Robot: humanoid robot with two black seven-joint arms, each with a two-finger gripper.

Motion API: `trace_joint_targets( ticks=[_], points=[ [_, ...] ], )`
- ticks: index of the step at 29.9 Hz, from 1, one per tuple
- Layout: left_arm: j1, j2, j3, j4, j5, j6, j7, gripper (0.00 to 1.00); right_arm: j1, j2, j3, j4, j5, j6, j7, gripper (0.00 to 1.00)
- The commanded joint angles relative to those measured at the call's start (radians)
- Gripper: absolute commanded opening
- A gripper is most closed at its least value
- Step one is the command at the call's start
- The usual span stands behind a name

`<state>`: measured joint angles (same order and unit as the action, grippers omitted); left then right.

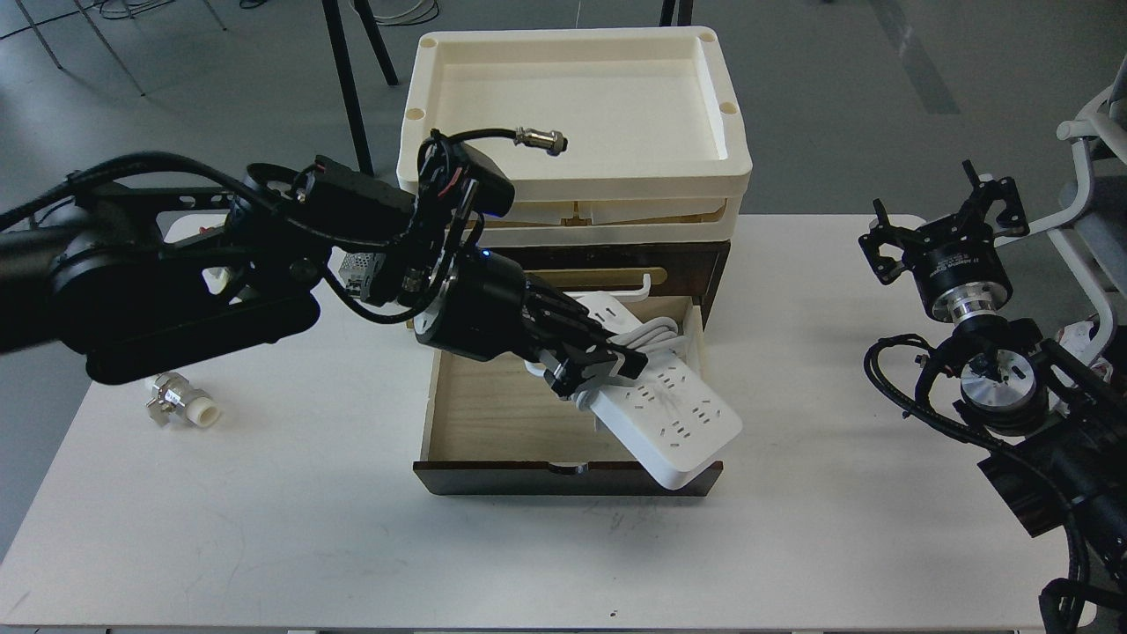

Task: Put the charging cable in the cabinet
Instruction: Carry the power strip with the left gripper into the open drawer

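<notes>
My left gripper (594,370) is shut on the charging cable, a flat white power strip with a white cord looped round its middle. It holds the strip tilted over the right side of the open drawer (502,414) of the dark brown cabinet (696,264). The strip's near end hangs over the drawer's front right corner. The white handle (641,283) is mostly hidden behind my arm. My right gripper (946,220) stays open and empty above the table's right edge, well clear of the cabinet.
Cream plastic trays (572,114) are stacked on the cabinet. A small metal and white fitting (180,403) lies at the left of the white table (264,528). My left arm hides the perforated power supply (357,264) and the breaker.
</notes>
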<state>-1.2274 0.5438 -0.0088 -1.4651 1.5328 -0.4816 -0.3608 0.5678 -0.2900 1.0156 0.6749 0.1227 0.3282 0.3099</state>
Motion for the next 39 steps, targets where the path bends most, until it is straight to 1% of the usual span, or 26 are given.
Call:
trace_joint_targets(
  ticks=[1, 3, 7, 10, 15, 23, 25, 27, 29, 30, 31, 33, 36, 38, 39],
  points=[
    [0.123, -0.031, -0.019, 0.066, 0.107, 0.021, 0.003, 0.07, 0.0, 0.0, 0.0, 0.0, 0.0, 0.0, 0.0, 1.0],
    [0.169, -0.035, -0.048, 0.083, 0.107, 0.04, 0.003, 0.07, 0.0, 0.0, 0.0, 0.0, 0.0, 0.0, 0.0, 1.0],
    [0.229, -0.042, -0.124, 0.103, 0.106, 0.046, 0.008, 0.08, 0.0, 0.0, 0.0, 0.0, 0.0, 0.0, 0.0, 1.0],
    [0.25, -0.073, -0.158, 0.17, 0.101, 0.046, 0.017, 0.08, 0.0, 0.0, 0.0, 0.0, 0.0, 0.0, 0.0, 1.0],
    [0.259, -0.116, -0.16, 0.296, 0.07, 0.058, 0.016, 0.09, 0.0, 0.0, 0.0, 0.0, 0.0, 0.0, 0.0, 1.0],
    [0.276, -0.154, -0.152, 0.436, 0.061, 0.071, 0.019, 0.1, 0.0, 0.0, 0.0, 0.0, 0.0, 0.0, 0.0, 1.0],
    [0.284, -0.159, -0.149, 0.45, 0.063, 0.077, 0.02, 0.11, 0.0, 0.0, 0.0, 0.0, 0.0, 0.0, 0.0, 1.0],
    [0.29, -0.16, -0.146, 0.454, 0.067, 0.083, 0.028, 0.15, 0.0, 0.0, 0.0, 0.0, 0.0, 0.0, 0.0, 1.0],
    [0.293, -0.162, -0.146, 0.457, 0.064, 0.086, 0.054, 0.28, 0.0, 0.0, 0.0, 0.0, 0.0, 0.0, 0.0, 1.0],
    [0.299, -0.163, -0.146, 0.463, 0.064, 0.087, 0.077, 0.34, 0.0, 0.0, 0.0, 0.0, 0.0, 0.0, 0.0, 1.0],
    [0.305, -0.163, -0.146, 0.473, 0.064, 0.09, 0.1, 0.37, 0.0, 0.0, 0.0, 0.0, 0.0, 0.0, 0.0, 1.0],
    [0.31, -0.163, -0.148, 0.48, 0.06, 0.092, 0.127, 0.39, 0.0, 0.0, 0.0, 0.0, 0.0, 0.0, 0.0, 1.0],
    [0.312, -0.169, -0.157, 0.47, 0.058, 0.092, 0.128, 0.49, 0.0, 0.0, 0.0, 0.0, 0.0, 0.0, 0.0, 1.0],
    [0.31, -0.173, -0.161, 0.462, 0.053, 0.092, 0.118, 0.6, 0.0, 0.0, 0.0, 0.0, 0.0, 0.0, 0.0, 1.0],
    [0.31, -0.168, -0.166, 0.456, 0.043, 0.09, 0.114, 0.64, 0.0, 0.0, 0.0, 0.0, 0.0, 0.0, 0.0, 1.0]
  ],
)
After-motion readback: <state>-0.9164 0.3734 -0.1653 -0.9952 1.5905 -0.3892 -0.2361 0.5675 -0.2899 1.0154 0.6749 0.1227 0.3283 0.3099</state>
